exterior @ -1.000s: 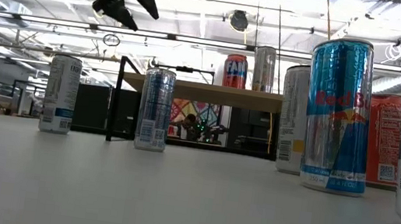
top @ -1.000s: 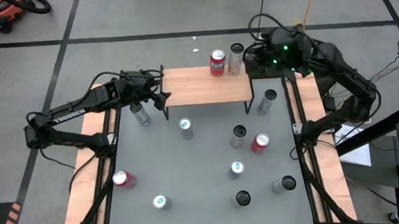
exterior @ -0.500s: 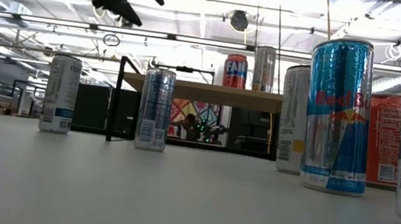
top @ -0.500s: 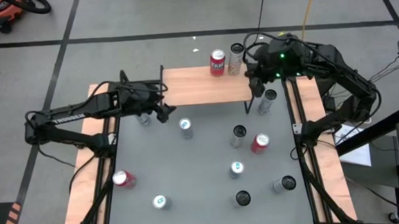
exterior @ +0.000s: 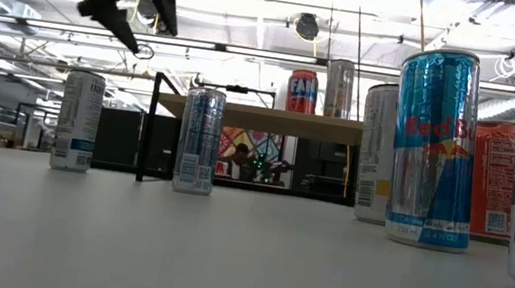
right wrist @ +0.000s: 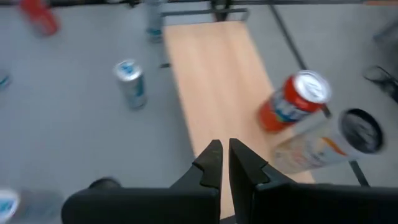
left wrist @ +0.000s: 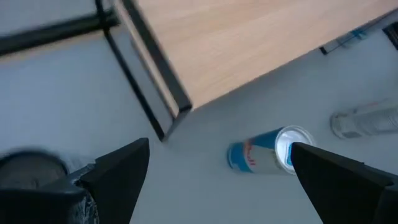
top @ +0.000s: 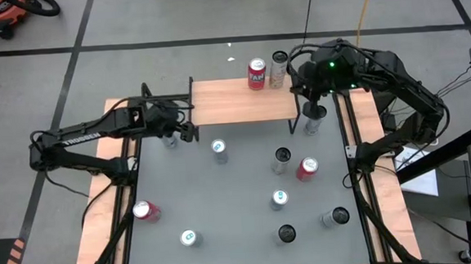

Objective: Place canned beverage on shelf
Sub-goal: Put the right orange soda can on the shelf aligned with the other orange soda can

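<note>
1. High view: my left gripper hangs over the table just off the shelf's front-left leg, next to a silver can that my wrist partly covers. My right gripper sits over the shelf's right end, above another silver can standing on the table by the right leg. On the shelf, at its back right, a red can and a pale can stand side by side, touching or nearly so. Loose on the table: a blue-and-silver can near my left gripper, a dark-topped can, a red can standing upright, more cans nearer the front edge.

2. Low view: my left gripper is up in the air, above the silver can, not touching it. Fingers spread, nothing in them. Shelf behind, with the red can and pale can upright on top.

3. Left wrist view: my fingers are wide apart, empty. Between them, farther off, the blue-and-silver can. Shelf top and its black leg ahead.

4. Right wrist view: my right fingers are pressed almost together, gripping nothing. Beyond them the shelf top, with the red can and pale can on it.
</note>
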{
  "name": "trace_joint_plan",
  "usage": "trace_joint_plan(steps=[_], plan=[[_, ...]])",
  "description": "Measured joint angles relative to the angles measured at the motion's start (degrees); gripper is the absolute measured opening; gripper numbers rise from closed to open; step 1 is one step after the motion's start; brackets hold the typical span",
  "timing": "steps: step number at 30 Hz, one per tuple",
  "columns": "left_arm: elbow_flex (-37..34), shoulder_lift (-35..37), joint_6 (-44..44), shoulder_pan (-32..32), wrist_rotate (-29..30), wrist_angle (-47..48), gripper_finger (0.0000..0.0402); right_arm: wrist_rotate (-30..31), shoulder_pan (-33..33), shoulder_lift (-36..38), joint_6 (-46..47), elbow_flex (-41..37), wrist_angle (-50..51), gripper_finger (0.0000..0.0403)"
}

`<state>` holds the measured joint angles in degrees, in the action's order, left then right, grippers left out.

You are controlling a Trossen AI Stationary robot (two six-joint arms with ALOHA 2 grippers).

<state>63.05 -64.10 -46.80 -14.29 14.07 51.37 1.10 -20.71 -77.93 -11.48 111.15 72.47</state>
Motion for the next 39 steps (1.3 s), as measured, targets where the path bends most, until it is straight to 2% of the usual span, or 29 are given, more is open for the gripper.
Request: trace_joint_plan(steps=[4, 9, 16, 22, 32, 35, 39], plan=[[0.00, 0.00, -4.78, 1.66, 0.07, -0.24, 0.0392, -5.73, -0.04, 0.00, 0.90, 0.00, 2.14, 0.0000], [0.00, 0.00, -3.95, 3.58, -1.39, -1.62, 0.0392, -11.85, 0.25, -0.41, 8.17, -0.02, 2.84, 0.0000], [0.00, 0.00, 0.51, 7.54, -5.55, -2.24, 0.0392, -11.83, 0.37, -0.96, 24.02, -0.04, 2.66, 0.0000], [0.00, 0.00, 0.88, 11.92, -5.44, -2.44, 0.0392, -11.78, 3.50, -0.96, 36.19, -0.04, 3.10, 0.0000], [0.02, 0.00, -0.83, 18.91, -2.01, -2.98, 0.0392, -11.71, 11.49, -0.96, 49.55, -0.04, 3.28, 0.0000], [0.02, 0.00, 0.14, 20.39, -1.65, -2.46, 0.0392, -11.37, 14.96, -1.00, 50.29, -0.04, 4.33, 0.0000], [0.02, 0.00, 1.11, 21.45, -1.37, -0.44, 0.0392, -7.97, 19.95, -1.81, 50.08, -0.09, 9.67, 0.0000]])
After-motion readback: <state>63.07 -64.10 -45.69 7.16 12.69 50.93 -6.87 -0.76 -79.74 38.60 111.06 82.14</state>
